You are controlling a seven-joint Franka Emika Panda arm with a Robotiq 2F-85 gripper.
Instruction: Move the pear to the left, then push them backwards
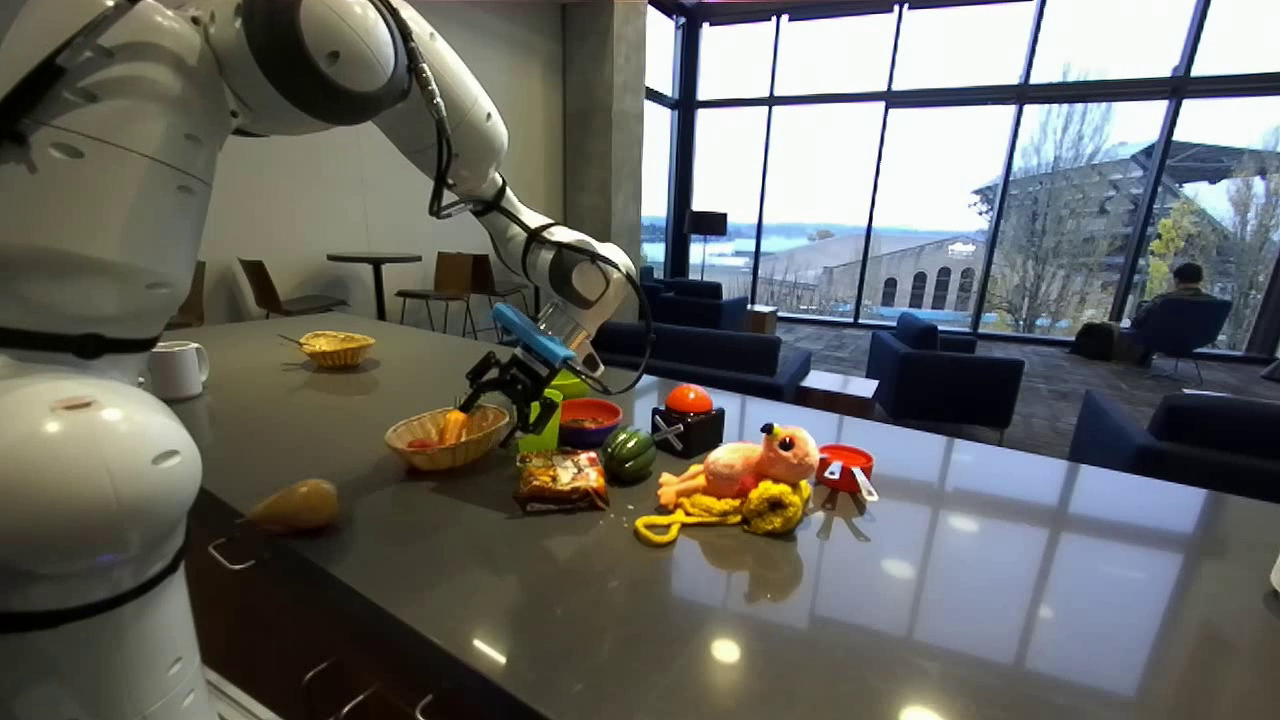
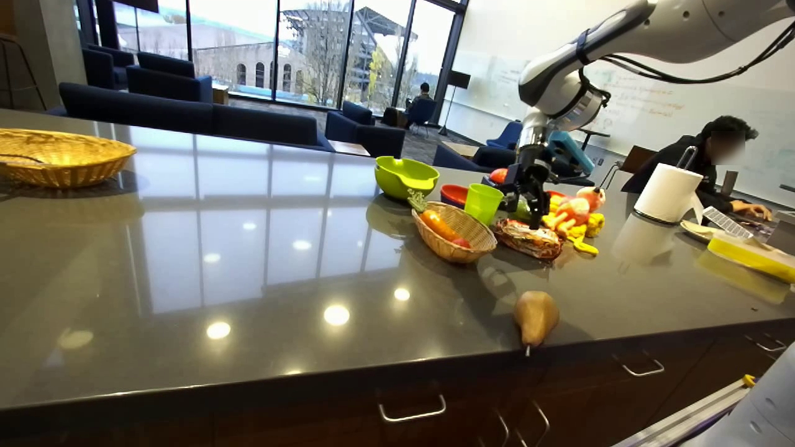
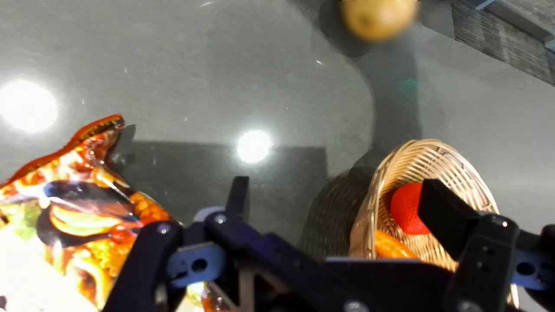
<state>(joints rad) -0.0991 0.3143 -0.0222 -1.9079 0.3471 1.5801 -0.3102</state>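
The yellow-tan pear (image 1: 298, 505) lies on its side near the counter's drawer edge. In an exterior view the pear (image 2: 536, 315) has its stem end pointing to that edge. In the wrist view only the pear's rounded end (image 3: 378, 18) shows, at the top edge. My gripper (image 1: 492, 412) is above the counter by the small wicker basket and the snack packet, well apart from the pear. In the wrist view the gripper (image 3: 336, 195) has its two fingers wide apart with nothing between them. The gripper also shows in an exterior view (image 2: 523, 210).
The wicker basket (image 2: 450, 251) holds a carrot and a red fruit. Beside it are a snack packet (image 1: 562, 480), green cup (image 2: 483, 203), red bowl (image 1: 590, 420), watermelon toy (image 1: 630, 455), buzzer (image 1: 688, 425) and plush bird (image 1: 740, 465). A larger basket (image 2: 68, 158) and white mug (image 1: 178, 370) stand farther off.
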